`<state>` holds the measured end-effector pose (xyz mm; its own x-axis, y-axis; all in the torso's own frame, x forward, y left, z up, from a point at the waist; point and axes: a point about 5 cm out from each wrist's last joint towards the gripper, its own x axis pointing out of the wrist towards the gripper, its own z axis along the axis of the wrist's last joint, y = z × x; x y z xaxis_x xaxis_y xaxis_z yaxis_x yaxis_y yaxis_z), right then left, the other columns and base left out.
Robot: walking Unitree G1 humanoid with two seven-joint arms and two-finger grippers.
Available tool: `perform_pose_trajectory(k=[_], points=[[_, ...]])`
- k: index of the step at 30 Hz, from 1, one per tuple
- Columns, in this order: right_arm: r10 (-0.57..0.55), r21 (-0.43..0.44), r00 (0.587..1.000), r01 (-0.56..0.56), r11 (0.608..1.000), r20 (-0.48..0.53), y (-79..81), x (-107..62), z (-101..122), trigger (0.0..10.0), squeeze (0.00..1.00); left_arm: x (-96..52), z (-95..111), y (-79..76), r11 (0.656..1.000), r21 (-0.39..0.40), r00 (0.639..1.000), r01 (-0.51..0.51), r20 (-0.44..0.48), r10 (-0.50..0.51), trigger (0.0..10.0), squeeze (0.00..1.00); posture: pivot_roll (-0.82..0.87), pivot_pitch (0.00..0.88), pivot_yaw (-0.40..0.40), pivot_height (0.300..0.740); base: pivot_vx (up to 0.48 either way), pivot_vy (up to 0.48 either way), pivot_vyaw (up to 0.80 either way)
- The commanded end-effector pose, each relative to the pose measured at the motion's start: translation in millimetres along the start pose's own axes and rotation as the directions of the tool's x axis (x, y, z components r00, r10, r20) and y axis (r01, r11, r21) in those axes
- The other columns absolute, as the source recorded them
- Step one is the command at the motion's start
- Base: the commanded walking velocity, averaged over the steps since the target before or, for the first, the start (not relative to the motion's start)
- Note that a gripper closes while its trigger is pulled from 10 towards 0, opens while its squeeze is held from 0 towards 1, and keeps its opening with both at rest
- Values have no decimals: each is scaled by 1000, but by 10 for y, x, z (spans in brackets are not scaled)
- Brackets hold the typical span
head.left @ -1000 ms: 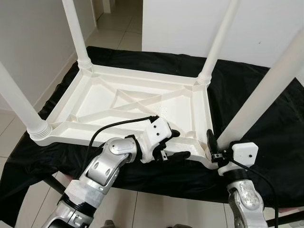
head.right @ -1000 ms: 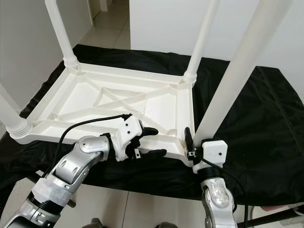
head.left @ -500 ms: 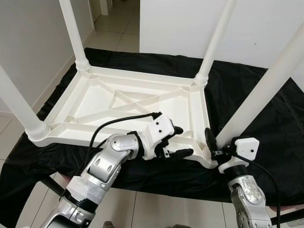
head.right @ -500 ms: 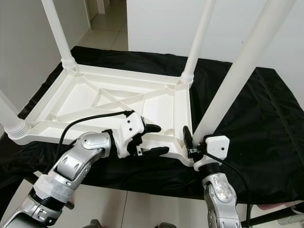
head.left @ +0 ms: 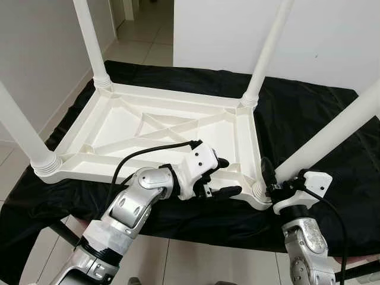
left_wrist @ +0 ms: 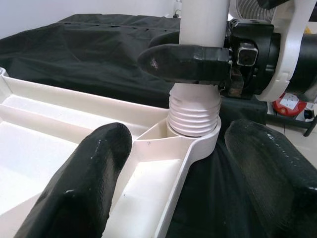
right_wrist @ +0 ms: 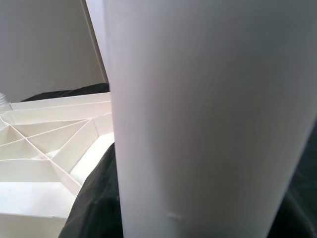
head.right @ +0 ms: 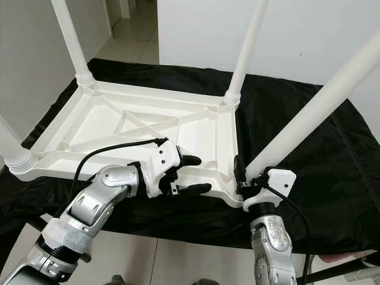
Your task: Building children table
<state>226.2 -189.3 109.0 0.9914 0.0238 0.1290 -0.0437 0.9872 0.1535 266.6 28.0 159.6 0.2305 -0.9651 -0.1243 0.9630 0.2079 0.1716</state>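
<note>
Lit evenly by soft, bright daylight; sharp in both head views, no motion blur. Faint sheen on the black cloth (head.left: 309, 113). Close and out of focus in the right wrist view: the table leg (right_wrist: 208, 124), pale and featureless.

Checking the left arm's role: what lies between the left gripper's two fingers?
The left wrist view shows the tabletop's near edge between the left gripper's open fingers.
</note>
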Motion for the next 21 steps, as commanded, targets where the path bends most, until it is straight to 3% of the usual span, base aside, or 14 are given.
perform_pose_trajectory(k=[1, 6, 14, 21], points=[[-40, -15, 973, 38, 999, -225, -67, -183, -423, 10000, 0, 7, 12, 25, 1000, 2, 1000, -15, -5, 15, 10000, 0, 7, 28, -1, 740, 0, 0, 0], [71, -157, 990, -90, 983, -123, 40, -272, -330, 10000, 0, 7, 13, 33, 1000, 2, 1000, -19, -4, 19, 10000, 0, 8, 27, -2, 740, 0, 0, 0], [100, -166, 989, -117, 979, -108, 51, -312, -313, 10000, 0, 7, 21, 45, 1000, 3, 1000, -22, -1, 22, 10000, 0, 7, 28, -1, 740, 0, 0, 0], [100, -174, 963, -147, 974, -252, 15, -276, -424, 10000, 0, 22, 35, 54, 1000, 8, 1000, -20, 5, 20, 10000, 0, 2, 22, 2, 740, 0, 0, 0]])
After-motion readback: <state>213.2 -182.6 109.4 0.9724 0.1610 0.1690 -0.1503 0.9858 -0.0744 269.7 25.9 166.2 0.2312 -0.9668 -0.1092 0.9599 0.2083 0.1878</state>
